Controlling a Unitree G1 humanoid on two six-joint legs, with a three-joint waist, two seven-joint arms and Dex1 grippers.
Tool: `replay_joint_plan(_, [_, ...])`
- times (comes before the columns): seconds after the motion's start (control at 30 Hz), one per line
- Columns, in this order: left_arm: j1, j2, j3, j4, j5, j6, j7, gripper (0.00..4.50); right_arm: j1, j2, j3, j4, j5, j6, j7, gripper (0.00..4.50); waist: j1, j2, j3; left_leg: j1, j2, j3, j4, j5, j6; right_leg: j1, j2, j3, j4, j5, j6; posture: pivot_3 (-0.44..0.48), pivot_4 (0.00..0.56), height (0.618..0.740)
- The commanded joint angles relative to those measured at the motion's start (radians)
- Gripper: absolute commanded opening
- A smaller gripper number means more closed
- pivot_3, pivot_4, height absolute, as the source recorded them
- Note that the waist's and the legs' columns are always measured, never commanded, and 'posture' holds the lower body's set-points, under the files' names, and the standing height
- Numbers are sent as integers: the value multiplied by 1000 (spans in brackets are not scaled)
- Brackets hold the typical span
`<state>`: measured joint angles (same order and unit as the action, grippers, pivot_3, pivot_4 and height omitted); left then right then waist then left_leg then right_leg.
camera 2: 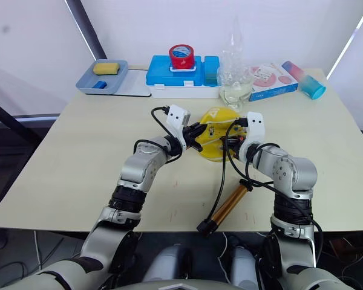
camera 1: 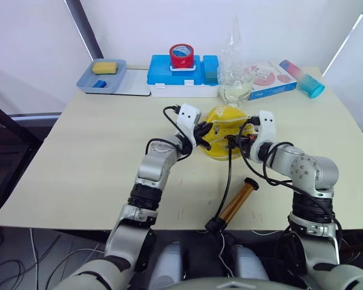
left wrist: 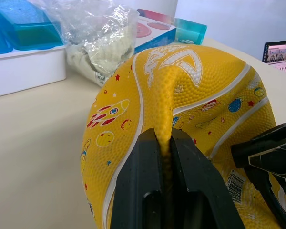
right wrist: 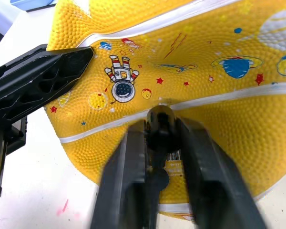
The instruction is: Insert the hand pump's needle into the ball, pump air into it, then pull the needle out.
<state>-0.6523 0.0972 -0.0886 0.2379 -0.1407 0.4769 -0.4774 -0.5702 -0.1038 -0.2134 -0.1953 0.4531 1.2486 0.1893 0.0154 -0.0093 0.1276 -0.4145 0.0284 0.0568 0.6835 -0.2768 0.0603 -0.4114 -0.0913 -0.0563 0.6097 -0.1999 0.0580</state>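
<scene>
The yellow ball [camera 1: 216,148], limp and creased, lies mid-table. My left gripper [left wrist: 164,136] is shut on a raised fold of its skin. From the ball's other side, my right gripper [right wrist: 159,126] is shut on the needle's black fitting [right wrist: 159,119], which presses against the ball [right wrist: 219,109] at a white stripe; the pin itself is hidden. The black hose [camera 1: 230,175] runs down from there to the copper-brown hand pump [camera 1: 237,202], which lies loose near the table's front edge.
At the back stand a blue toolbox [camera 1: 175,75] with a red tape roll [camera 1: 181,55] on it, a grey tray [camera 1: 103,78] holding a yellow sponge, a crumpled clear bag [camera 1: 235,72], a flat box [camera 1: 269,78] and a teal cup [camera 1: 307,84].
</scene>
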Motion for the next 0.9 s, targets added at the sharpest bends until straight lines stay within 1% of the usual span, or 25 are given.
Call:
replay_joint_plan(0.03, [35,-4,-38,69,20,35,1,0,-16,-14,13,-18,17,-21,16,289,0,0,0,0,0,0,0,0,0,0,0,0,0,0,0,0,150,737])
replay_joint_plan(0.17, [36,-3,-38,70,20,33,0,0,-17,-58,69,-23,-2,-30,36,289,0,0,0,0,0,0,0,0,0,0,0,0,0,0,0,0,150,737])
replay_joint_plan(0.43, [32,-6,-45,72,17,40,-11,0,-90,-259,310,-10,-85,-35,118,289,1,0,0,0,0,-1,0,0,0,0,0,0,0,-1,-1,0,150,737])
replay_joint_plan(0.6, [35,-8,-52,67,15,49,-25,0,-158,-338,433,12,-115,-21,183,289,1,0,0,0,0,-1,0,0,0,0,0,0,0,-1,-1,0,150,737])
replay_joint_plan(0.67, [35,-9,-52,68,16,51,-28,0,-179,-362,474,22,-128,-22,205,289,1,0,0,0,0,-1,0,0,0,0,0,0,0,-1,-1,0,150,737])
replay_joint_plan(0.9, [28,-13,-57,74,14,62,-39,0,-262,-390,594,99,-180,-29,272,289,1,0,0,0,0,-2,0,0,0,1,0,-1,0,-1,-1,0,150,737])
